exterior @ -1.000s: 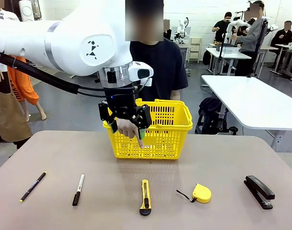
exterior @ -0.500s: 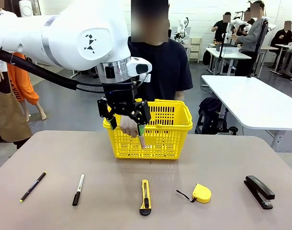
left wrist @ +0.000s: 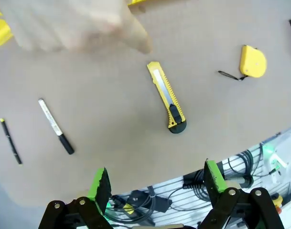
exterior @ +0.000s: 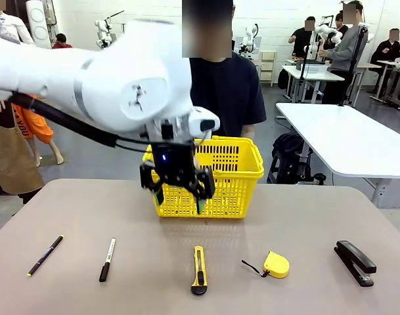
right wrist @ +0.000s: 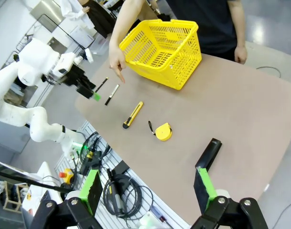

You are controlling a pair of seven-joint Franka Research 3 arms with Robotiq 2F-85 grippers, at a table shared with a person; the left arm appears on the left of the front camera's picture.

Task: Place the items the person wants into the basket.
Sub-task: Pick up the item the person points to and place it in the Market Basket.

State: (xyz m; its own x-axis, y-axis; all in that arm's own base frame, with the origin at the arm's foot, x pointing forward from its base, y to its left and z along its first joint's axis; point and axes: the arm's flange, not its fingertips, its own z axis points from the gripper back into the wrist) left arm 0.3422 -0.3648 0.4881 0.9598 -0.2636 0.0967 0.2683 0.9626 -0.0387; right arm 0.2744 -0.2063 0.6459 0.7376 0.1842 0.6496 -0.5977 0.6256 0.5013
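Along the brown counter, from the left, lie a thin black pen with a yellow tip, a white-barrelled marker with a black cap, a yellow-and-black plastic box cutter, a yellow tape measure and, far right, a black stapler. Behind them stands the yellow slotted plastic basket, with the person in the black T-shirt beyond it.

The robot's left hand hangs before the basket's near wall, spread fully and gripping nothing. In its wrist view the person's blurred pointing finger ends just beside the box cutter's blade end — so that item looks like the one wanted. The cutter lies below this hand, toward the robot's edge. Its long axis runs near-to-far, nearly square to the line between the green pads, so they could close across its narrow body with little wrist turn.

The right hand, equally wide open and empty, sits high and well apart — the left arm is closer.
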